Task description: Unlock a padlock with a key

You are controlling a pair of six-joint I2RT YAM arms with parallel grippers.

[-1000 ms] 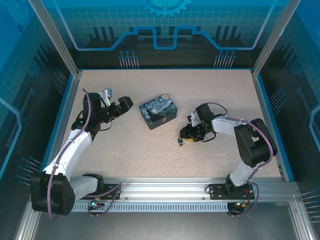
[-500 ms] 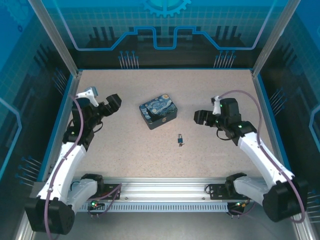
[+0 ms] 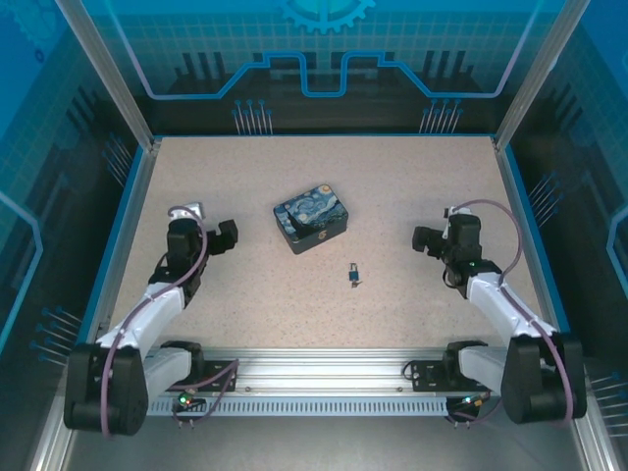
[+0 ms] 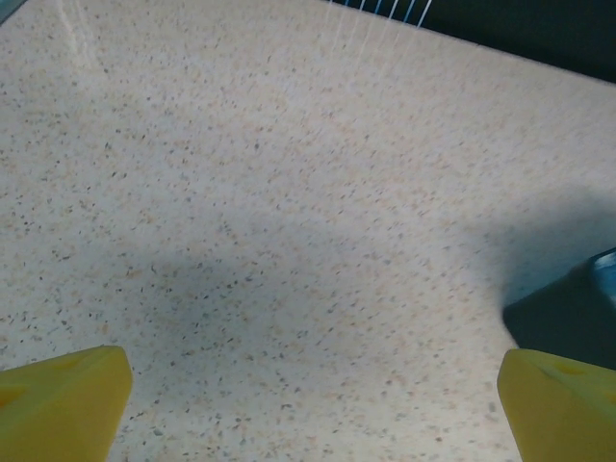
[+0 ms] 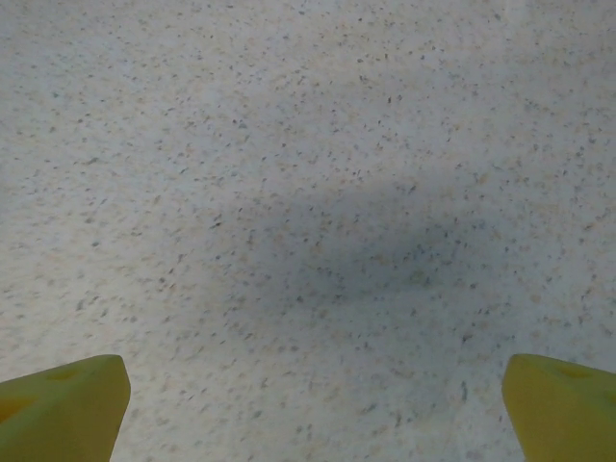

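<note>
**Pincers.** The left pincer (image 3: 228, 237) stands with its jaws wide apart. In its wrist view the two yellow fingertips (image 4: 60, 397) sit at opposite lower corners with nothing between them but the bare table (image 3: 422, 172). The right pincer (image 3: 424, 241) is spread just as wide, and its fingertips (image 5: 563, 409) likewise frame empty tabletop. Neither holds anything.

**Task items.** The padlock (image 3: 352, 272) lies flat on the table between the two pincers, nearer the right one and well apart from both. It sits to the right pincer's left and a little toward the arm bases. The key (image 3: 356, 284) is a dark speck at the padlock's near end, touching it or just beside it. It is too small to tell whether the key is seated in the lock, or whether the shackle is sprung.

**Other items.** The tin (image 3: 311, 217) rests beyond the padlock, ahead and to the right of the left pincer. A dark edge at the right of the left wrist view is probably its side.

**Assessment.** Both arms are folded low and close to their own sides with the pincers idle, which reads as a rest posture and not an approach. The lock's central position keeps it within reach of either arm. One pincer would have to steady the body while the other works the key.
</note>
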